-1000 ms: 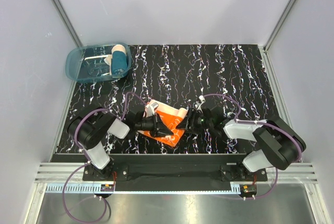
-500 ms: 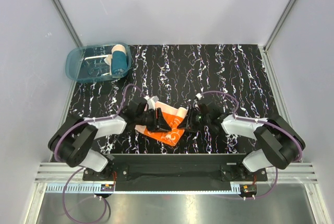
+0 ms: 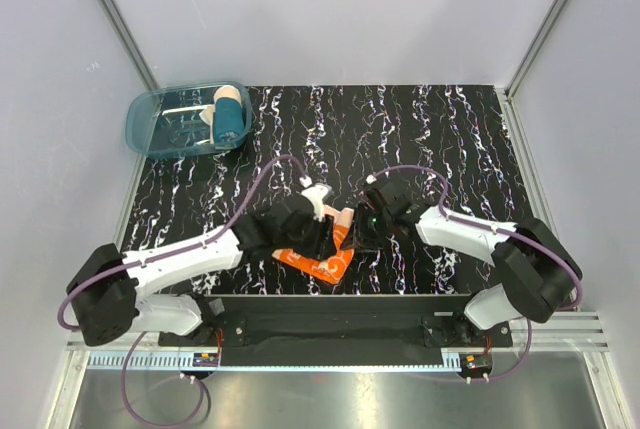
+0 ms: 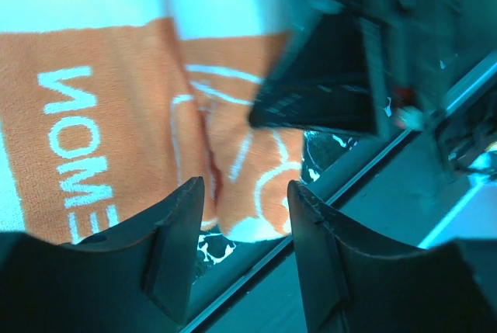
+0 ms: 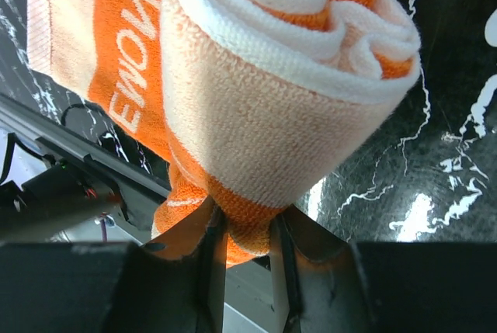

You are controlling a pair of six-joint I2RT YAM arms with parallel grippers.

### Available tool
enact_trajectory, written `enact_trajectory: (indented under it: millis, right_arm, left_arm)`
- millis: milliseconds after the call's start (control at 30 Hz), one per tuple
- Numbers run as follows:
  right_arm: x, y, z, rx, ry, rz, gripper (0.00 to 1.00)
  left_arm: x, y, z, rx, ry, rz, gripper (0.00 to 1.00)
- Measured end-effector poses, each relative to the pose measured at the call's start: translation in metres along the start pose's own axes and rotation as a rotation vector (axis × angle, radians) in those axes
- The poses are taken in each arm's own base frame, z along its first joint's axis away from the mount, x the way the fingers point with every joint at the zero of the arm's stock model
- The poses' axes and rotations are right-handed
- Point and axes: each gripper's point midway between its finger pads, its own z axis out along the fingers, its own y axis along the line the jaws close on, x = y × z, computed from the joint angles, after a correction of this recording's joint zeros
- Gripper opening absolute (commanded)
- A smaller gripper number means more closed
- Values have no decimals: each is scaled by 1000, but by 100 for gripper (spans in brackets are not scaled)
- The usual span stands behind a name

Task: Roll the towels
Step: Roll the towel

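**A:** What have your claws got?

**B:** My right gripper [image 5: 245,232] is pinched on a lower fold of the orange towel [image 5: 256,116], which is half rolled at the table's [image 3: 450,139] near edge. My left gripper [image 4: 247,193] gapes empty just above the flat part.

**A:** How do you do it well?

**B:** I'd keep the roll tight and wind the loose flap evenly.

**A:** What has changed?

**B:** A second ago my left was closed and lower, and my right stood wider. The teal towel [image 3: 228,119] sits rolled in the tub [image 3: 160,129].

The black table top [image 3: 420,139], veined in white like marble, carries two things. A translucent blue plastic tub [image 3: 140,135] sits at its far left corner. A partly rolled orange towel [image 3: 322,265] with white lettering lies close to the near edge, roughly midway across.
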Motion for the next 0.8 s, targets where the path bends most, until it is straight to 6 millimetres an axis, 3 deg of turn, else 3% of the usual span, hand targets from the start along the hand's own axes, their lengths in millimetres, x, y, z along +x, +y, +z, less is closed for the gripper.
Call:
enact_trajectory:
  millis: [200,367,567,800]
  right_arm:
    - [0,0,1,63,41,3,25]
    - [3,-2,4,87,64,8,24]
    - [4,-2,4,91,69,5,24]
    - [5,-4,4,101,69,7,24]
  left_arm:
    - [9,-23,-1,-68,-28,184,56]
    - [20,-31,15,-143,-3,283,59]
    - [41,-28,35,-220,53,367,62]
    - [47,-20,45,-295,62,406,63]
